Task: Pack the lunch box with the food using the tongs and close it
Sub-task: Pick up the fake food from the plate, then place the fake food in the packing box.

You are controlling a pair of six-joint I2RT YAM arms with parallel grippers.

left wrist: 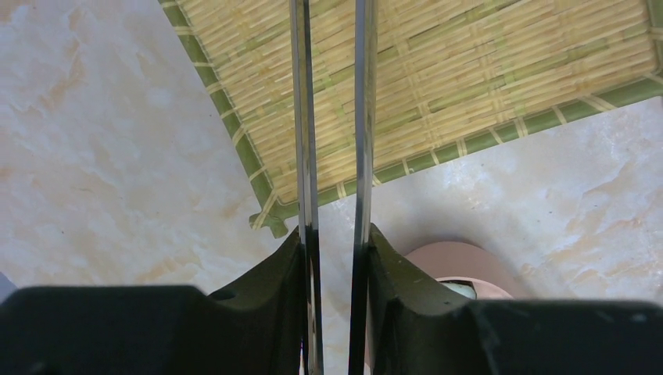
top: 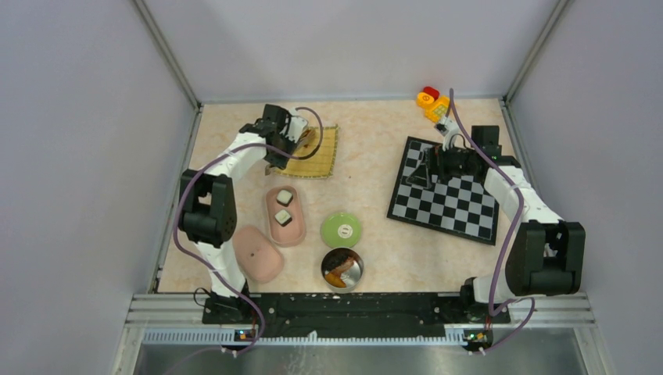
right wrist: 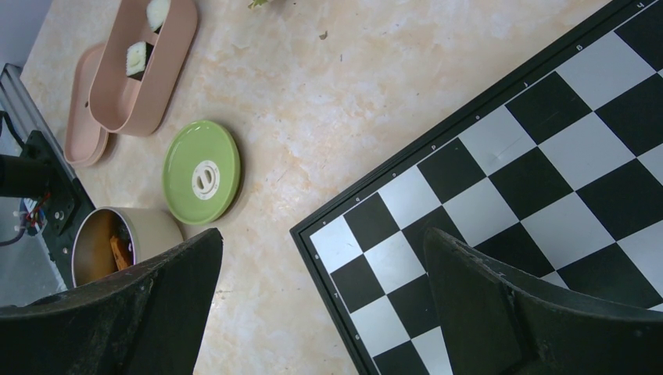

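Observation:
My left gripper (left wrist: 335,242) is shut on the tongs (left wrist: 305,117). Their two silver arms run up between the fingers over the bamboo mat (left wrist: 469,70), and their tips are out of the wrist view. From above, that gripper (top: 285,137) hangs at the mat's left edge (top: 320,156). The pink lunch box (top: 270,212) lies open with two sushi rolls (top: 284,197) (top: 283,218) inside. Its pink lid (top: 258,254) rests beside it. More food (top: 338,275), brown and orange, sits in a round metal tin (top: 353,269). My right gripper (top: 428,168) (right wrist: 324,250) stands open over the chessboard, holding nothing.
A chessboard (top: 446,199) (right wrist: 547,156) lies at the right. A green round lid (top: 341,230) (right wrist: 202,172) sits between the lunch box (right wrist: 117,101) and the tin (right wrist: 148,234). Red, yellow and orange toy blocks (top: 431,101) stand at the back right. Walls enclose the table.

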